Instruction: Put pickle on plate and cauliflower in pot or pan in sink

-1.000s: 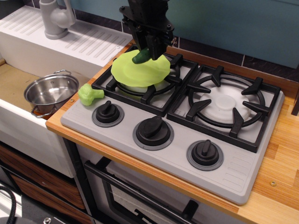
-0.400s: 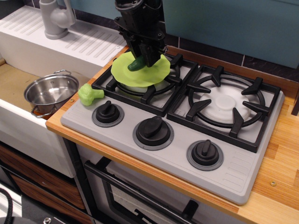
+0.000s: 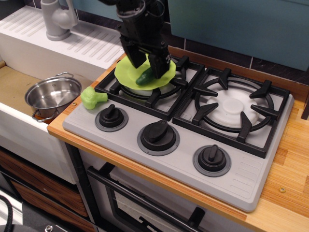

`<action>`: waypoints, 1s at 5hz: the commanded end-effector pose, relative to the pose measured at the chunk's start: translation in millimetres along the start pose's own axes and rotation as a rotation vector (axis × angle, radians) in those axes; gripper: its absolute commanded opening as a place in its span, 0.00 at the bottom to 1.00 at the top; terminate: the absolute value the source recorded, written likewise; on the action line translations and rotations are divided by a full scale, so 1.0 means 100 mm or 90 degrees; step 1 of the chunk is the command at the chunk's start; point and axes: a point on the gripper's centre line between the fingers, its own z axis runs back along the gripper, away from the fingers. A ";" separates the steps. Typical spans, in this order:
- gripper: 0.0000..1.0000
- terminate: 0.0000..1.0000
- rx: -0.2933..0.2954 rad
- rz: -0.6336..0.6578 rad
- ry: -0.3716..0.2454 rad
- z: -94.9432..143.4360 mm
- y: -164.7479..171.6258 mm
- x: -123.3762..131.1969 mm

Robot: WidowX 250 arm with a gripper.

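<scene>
The dark green pickle (image 3: 145, 77) lies on the lime-green plate (image 3: 126, 72), near its front edge; the plate rests on the left burner grate. My gripper (image 3: 147, 65) hangs just over the plate with its fingers spread either side of the pickle's upper end; it looks open. The light green cauliflower (image 3: 93, 97) lies on the stove's front left corner, beside the left knob. The shiny steel pot (image 3: 52, 95) stands empty in the sink (image 3: 12, 84) at the left.
Grey tap (image 3: 57, 19) and ribbed drainboard (image 3: 91, 43) lie behind the sink. Three black knobs (image 3: 158, 135) line the stove front. The right burner grate (image 3: 234, 107) is bare. A wooden counter (image 3: 289, 159) runs along the right.
My gripper came down and slightly left onto the plate with the pickle, then spread its fingers; the pickle now rests on the plate. Cauliflower and pot have not moved.
</scene>
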 end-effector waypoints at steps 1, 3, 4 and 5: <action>1.00 0.00 0.019 0.006 -0.009 0.33 -0.18 0.04; 1.00 0.00 0.032 0.013 0.025 0.72 -0.32 -0.09; 1.00 0.00 0.063 -0.045 0.047 0.98 -0.40 -0.10; 1.00 0.00 0.063 -0.045 0.047 0.98 -0.40 -0.10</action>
